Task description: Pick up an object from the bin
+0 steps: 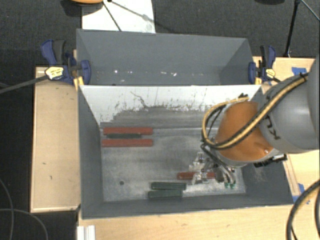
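My gripper (209, 173) is low over the bin's floor at the front right, under the orange wrist cover. A short red bar (187, 175) lies on the floor right by it, its left end sticking out to the gripper's left and its right end hidden under the gripper. Whether the bar is held I cannot tell. Just in front and to the left lie two dark green bars (166, 190), side by side near the front wall.
Two long red bars (128, 136) lie parallel on the floor at the left, near the back slope. The arm and its cables cover the bin's right side. Bare floor lies between the red and the green bars.
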`<state>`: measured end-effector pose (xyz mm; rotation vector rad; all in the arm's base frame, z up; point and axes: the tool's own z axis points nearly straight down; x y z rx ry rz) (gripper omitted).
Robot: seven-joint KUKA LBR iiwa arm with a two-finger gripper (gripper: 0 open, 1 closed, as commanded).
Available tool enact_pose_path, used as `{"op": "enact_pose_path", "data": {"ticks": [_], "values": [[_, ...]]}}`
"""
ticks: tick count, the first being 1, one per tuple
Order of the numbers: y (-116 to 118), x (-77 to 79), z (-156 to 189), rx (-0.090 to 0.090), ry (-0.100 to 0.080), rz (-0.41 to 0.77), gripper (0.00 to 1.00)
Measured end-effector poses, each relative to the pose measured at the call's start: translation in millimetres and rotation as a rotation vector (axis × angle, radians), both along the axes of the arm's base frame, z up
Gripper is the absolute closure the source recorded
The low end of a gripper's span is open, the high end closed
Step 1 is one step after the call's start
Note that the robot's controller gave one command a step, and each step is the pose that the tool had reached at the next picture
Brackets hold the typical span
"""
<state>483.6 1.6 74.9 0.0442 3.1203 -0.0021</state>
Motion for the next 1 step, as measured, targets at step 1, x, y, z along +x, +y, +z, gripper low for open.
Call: {"op": "enact_pose_path", "data": {"ticks": [1], "values": [[0.0, 0.0, 0.0, 0.0, 0.0, 0.0, 1.0]]}}
